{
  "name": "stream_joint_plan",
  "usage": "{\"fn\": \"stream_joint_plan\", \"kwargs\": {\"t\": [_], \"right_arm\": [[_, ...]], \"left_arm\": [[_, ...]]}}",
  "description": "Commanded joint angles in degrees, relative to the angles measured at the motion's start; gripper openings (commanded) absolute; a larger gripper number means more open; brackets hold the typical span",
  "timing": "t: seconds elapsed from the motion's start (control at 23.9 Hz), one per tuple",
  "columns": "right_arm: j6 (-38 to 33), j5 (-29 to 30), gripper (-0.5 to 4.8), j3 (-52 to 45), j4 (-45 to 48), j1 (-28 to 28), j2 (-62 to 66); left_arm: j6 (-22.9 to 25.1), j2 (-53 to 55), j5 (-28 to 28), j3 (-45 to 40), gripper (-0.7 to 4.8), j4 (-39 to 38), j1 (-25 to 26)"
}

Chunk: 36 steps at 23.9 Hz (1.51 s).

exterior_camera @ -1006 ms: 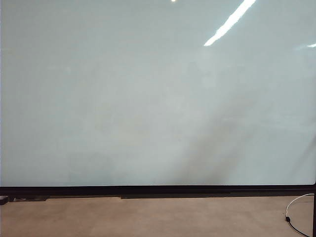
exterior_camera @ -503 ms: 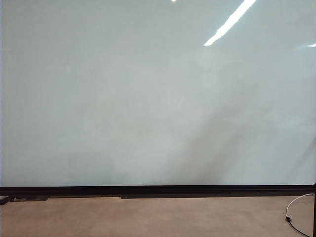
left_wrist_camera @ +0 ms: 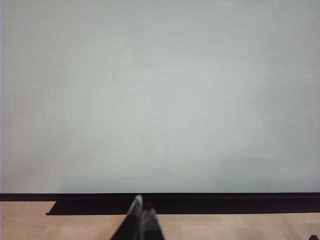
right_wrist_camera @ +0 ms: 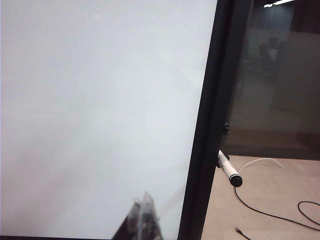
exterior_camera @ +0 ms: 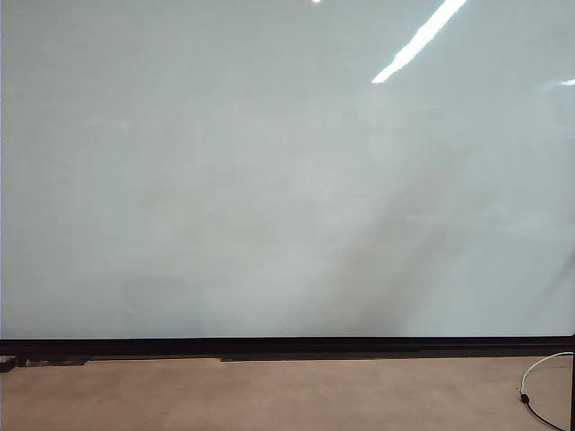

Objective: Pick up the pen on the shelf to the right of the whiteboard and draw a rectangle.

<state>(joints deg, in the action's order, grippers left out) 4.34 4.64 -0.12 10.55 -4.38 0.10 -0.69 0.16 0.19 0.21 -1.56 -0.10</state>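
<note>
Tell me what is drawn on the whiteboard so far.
Nothing: the whiteboard shows only glare and shadows, no rectangle. The pen sticks out beside its black right frame, unheld. Left gripper and right gripper, both shut, face the board.

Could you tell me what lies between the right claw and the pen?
In the right wrist view, the whiteboard's black side frame stands between the shut right claw and the pen.

Whiteboard (exterior_camera: 269,180) is showing glossy pale grey-white, unmarked, with a thin black frame (right_wrist_camera: 207,125). Pen (right_wrist_camera: 229,172), just beyond the frame from the right gripper (right_wrist_camera: 145,210), is showing white-grey with a dark tip. Both grippers, including the left gripper (left_wrist_camera: 141,212), are appearing black-grey. Floor (exterior_camera: 269,395) is reading tan; cable (right_wrist_camera: 270,210) black.
</note>
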Motion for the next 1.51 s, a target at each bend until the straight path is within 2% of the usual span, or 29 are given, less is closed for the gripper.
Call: {"fn": "stream_joint_plan", "kwargs": {"t": [0.04, 0.67, 1.09, 1.51], "right_arm": [[-0.1, 0.0, -0.05, 0.3, 0.4, 0.0, 0.0], [1.8, -1.4, -0.06, 2.2, -1.7, 0.0, 0.5], [4.8, -3.2, -0.05, 7.1, -0.5, 0.0, 8.4], [5.1, -2.9, -0.05, 7.9, 12.1, -0.3, 21.1]], "left_arm": [[0.2, 0.0, 0.0, 0.2, -0.05, 0.3, 0.0], [0.2, 0.0, 0.0, 0.2, -0.05, 0.3, 0.0], [0.2, 0.0, 0.0, 0.2, -0.04, 0.3, 0.0], [0.2, 0.0, 0.0, 0.2, -0.04, 0.3, 0.0]]}}
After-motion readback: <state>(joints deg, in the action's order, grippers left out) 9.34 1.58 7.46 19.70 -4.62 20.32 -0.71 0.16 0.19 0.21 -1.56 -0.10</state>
